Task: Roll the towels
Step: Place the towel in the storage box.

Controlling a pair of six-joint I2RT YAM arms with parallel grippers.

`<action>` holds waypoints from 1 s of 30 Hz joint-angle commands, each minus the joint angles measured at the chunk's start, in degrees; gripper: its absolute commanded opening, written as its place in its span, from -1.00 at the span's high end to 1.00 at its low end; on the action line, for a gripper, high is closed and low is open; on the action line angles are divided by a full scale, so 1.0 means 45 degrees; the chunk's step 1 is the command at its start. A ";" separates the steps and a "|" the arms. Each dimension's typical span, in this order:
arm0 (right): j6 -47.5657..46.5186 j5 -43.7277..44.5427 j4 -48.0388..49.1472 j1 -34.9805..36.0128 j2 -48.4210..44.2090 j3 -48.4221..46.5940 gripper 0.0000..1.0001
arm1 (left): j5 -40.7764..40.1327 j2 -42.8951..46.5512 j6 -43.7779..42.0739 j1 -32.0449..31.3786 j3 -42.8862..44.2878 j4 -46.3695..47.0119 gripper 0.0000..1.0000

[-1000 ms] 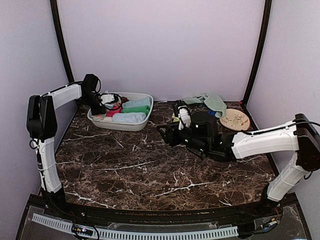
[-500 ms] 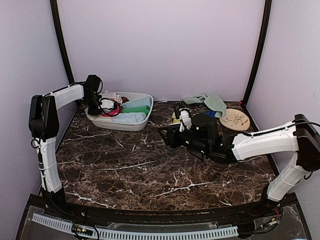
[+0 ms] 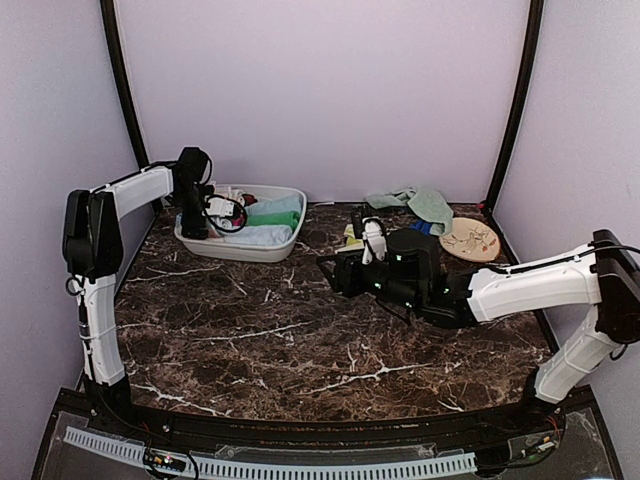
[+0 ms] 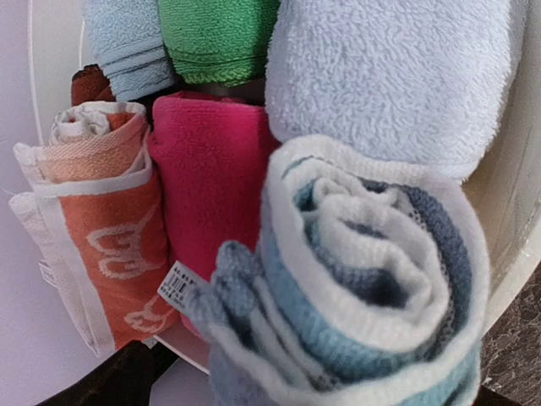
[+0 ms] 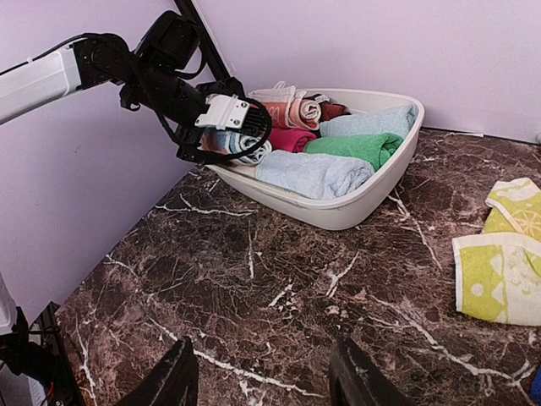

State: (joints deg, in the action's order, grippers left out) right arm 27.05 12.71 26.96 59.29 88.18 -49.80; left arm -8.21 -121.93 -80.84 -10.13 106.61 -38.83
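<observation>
Towels rolled into short cylinders lie packed in the white oval tub (image 5: 372, 199). The left gripper (image 5: 228, 135) hangs over the left end of the tub, right at a blue-and-white striped roll (image 4: 363, 279). This roll fills the left wrist view and the fingers are not seen there, but the jaws are wide open, not closed on it. Beside the striped roll, inside the tub, are a pink roll (image 4: 211, 178) and an orange roll with white letters (image 4: 101, 220). Further along the tub lie a green roll (image 4: 215, 38) and two light-blue rolls (image 4: 397, 76).

The right gripper (image 5: 264, 376) is well apart from the tub, to its right, well above the table. Its jaws stand apart and hold nothing; only bare marble shows between them. To the right of the tub, a yellow-green towel (image 5: 499, 271) lies unrolled on the table. Even further right of the tub, near the back wall, a mint towel (image 3: 420, 203) lies crumpled, and a round beige disc (image 3: 470, 240) is just beside it.

The table (image 3: 260, 340) is dark brown marble with white veins. Plain lilac walls (image 3: 320, 90) close the room behind the tub and on both sides, with black posts (image 3: 120, 80) in the back corners.
</observation>
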 commanded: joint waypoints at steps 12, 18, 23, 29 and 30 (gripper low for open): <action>-0.0259 -0.0216 0.0023 -0.0030 -0.0396 -0.0224 -0.06 | 0.0209 0.1130 -0.0117 0.0285 0.1228 -0.1173 -0.98; -0.0288 -0.0438 -0.0043 -0.0069 -0.0282 -0.0369 -0.06 | 0.0046 0.1148 -0.0033 0.0378 0.1455 -0.0765 -0.98; -0.0288 -0.0534 -0.0045 -0.0118 -0.0231 -0.0331 -0.05 | 0.0108 0.1021 0.0332 0.0532 0.1738 0.0498 -0.98; -0.0220 -0.0761 0.0005 -0.0221 -0.0143 -0.0305 -0.05 | 0.0418 0.0914 0.1045 0.0539 0.1874 0.0825 -0.98; -0.0211 -0.0799 0.0020 -0.0225 -0.0116 -0.0274 -0.04 | 0.0383 0.0895 0.1169 0.0545 0.1822 0.1059 -0.98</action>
State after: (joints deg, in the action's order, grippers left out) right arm 26.39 10.11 26.06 58.85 87.85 -49.87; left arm -7.75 -120.73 -78.61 -7.99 113.56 -36.67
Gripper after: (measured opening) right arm 0.524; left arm 0.990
